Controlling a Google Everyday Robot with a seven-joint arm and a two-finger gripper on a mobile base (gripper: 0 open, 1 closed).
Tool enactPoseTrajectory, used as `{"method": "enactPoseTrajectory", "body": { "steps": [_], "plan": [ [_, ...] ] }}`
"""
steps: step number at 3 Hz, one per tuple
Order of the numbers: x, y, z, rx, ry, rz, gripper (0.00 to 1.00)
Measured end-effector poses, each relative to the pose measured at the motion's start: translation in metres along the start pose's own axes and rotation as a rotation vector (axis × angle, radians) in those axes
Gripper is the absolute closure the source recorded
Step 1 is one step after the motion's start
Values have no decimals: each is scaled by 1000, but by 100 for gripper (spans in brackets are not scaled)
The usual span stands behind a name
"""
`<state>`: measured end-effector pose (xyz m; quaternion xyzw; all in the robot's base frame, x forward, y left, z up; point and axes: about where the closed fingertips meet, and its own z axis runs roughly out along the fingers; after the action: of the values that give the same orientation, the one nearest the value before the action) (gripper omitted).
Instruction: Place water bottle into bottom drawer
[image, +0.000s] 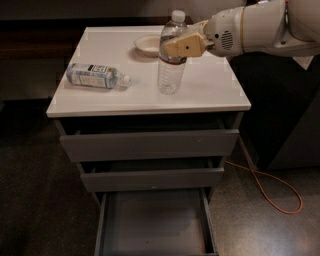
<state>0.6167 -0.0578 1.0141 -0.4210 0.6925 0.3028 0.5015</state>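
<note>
My gripper (176, 47) reaches in from the right and is shut on the water bottle (170, 74), gripping it near the shoulder. The bottle is slim, clear and ribbed with a white cap, and hangs upright over the middle of the white cabinet top (210, 95). The bottom drawer (155, 222), a shallow grey tray, is pulled open below the two shut grey drawers, and nothing shows inside it.
A second bottle (95, 76) with a wide white-and-blue label lies on its side at the left of the top. A small white bowl (147, 45) sits at the back. An orange cable (272, 192) runs over the floor at the right.
</note>
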Motion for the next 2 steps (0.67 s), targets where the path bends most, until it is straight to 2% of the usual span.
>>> {"method": "enactPoseTrajectory", "body": {
  "steps": [1,2],
  "plan": [
    [-6,25,1,-48,-10,-33,100],
    [-7,67,-4,-129,-22,-63,100]
  ]
}}
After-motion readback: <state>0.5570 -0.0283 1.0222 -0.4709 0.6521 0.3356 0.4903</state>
